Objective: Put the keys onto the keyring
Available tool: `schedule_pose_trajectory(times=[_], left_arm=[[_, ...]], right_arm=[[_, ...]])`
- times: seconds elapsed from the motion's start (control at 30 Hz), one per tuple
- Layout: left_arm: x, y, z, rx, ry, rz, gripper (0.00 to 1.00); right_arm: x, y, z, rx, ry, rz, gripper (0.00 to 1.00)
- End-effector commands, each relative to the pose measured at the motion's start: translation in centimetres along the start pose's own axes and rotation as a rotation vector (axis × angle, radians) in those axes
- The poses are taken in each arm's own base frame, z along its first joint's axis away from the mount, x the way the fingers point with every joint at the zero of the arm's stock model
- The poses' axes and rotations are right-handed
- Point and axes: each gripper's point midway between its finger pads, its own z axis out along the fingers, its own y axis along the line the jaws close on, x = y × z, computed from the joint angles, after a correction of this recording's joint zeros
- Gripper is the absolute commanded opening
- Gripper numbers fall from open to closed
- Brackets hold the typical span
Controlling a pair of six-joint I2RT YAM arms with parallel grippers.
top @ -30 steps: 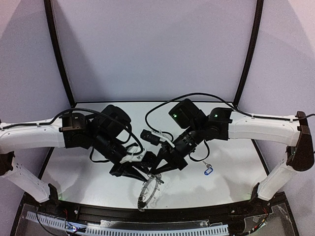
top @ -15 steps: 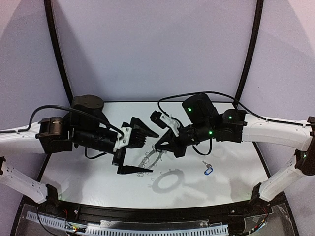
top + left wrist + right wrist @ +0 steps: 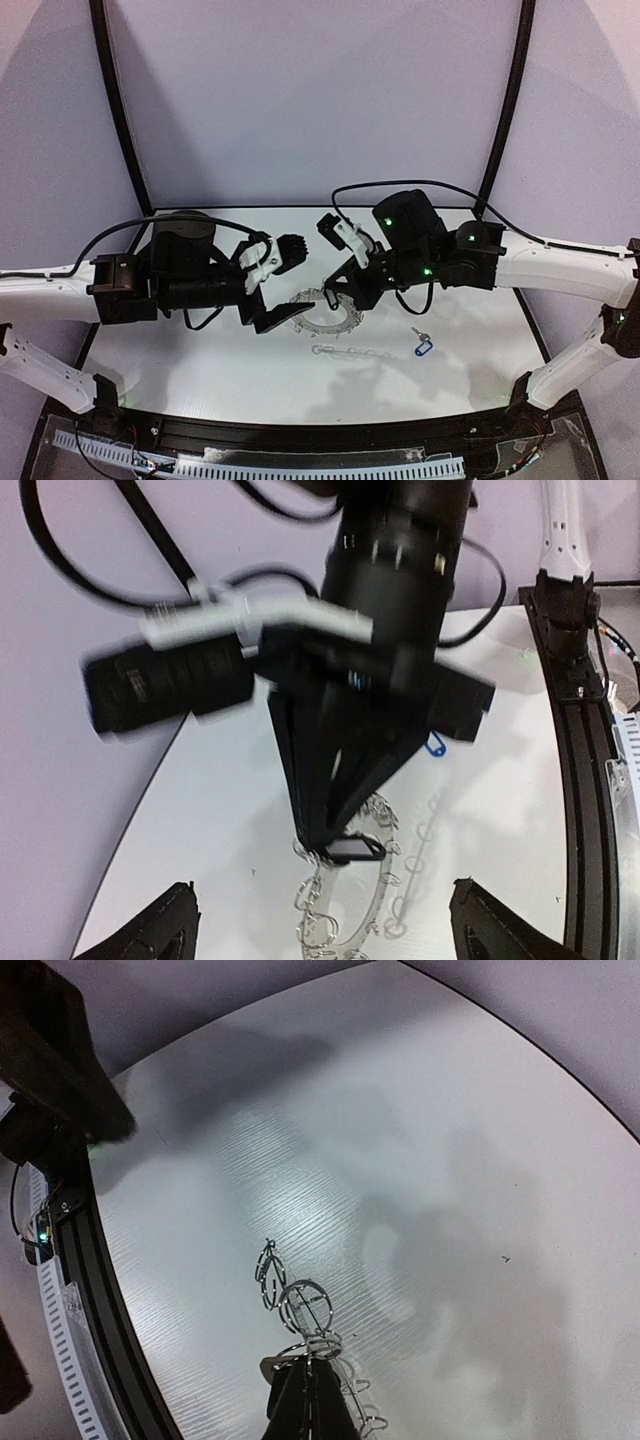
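The keyring, a pale ring fringed with silver wire loops, hangs above the table. My right gripper is shut on its top edge. In the right wrist view the keyring shows edge-on, just past the shut fingers. A small black flat piece sits on the ring at those fingertips; I cannot tell if it is a key. My left gripper stands wide open just left of the ring, touching nothing. Its fingertips flank the keyring from a distance. One blue-tagged key lies on the table to the right.
The ring's shadow falls on the white table below it. A black rail runs along the near edge. Cables loop over both arms. Curved black posts stand at the back.
My left gripper has opened, let go of the ring and drawn back to the left. My right gripper has carried the keyring up and away from the near edge.
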Motion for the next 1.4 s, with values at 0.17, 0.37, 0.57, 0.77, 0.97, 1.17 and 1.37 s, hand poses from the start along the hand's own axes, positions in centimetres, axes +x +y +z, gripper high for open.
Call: schedule_pose_trajectory(times=[0.17,0.37,0.57,0.77,0.97,1.17,1.37], left_arm=[[2.9,0.3,1.2,-0.07,0.056,-0.036,0.78],[2.2,0.3,2.3,-0.073,0.017,-0.037,0.68],[2.3,-0.5,3.4,-0.033,0.013,-0.018,0.62],[3.0,-0.4,3.5,-0.053,0.025,-0.011,0.57],[2.7,-0.4,4.0,-0.055,0.009,-0.014,0.53],[2.8,-0.3,4.8,-0.061,0.02,0.014,0.47],[3.0,0.6,4.9,-0.115,0.026,0.03,0.43]], right_arm=[[-3.4,0.5,-3.0,-0.029,-0.115,0.061,0.0],[-3.9,1.1,-3.6,-0.068,-0.134,0.101,0.0],[-4.1,0.9,-3.9,-0.062,-0.154,0.146,0.0],[-4.3,0.8,-4.5,-0.052,-0.167,0.162,0.0],[-4.3,1.2,-4.3,-0.078,-0.172,0.179,0.0],[-5.1,1.5,-4.7,-0.105,-0.214,0.193,0.0],[-5.0,2.0,-5.1,-0.13,-0.212,0.176,0.0]])
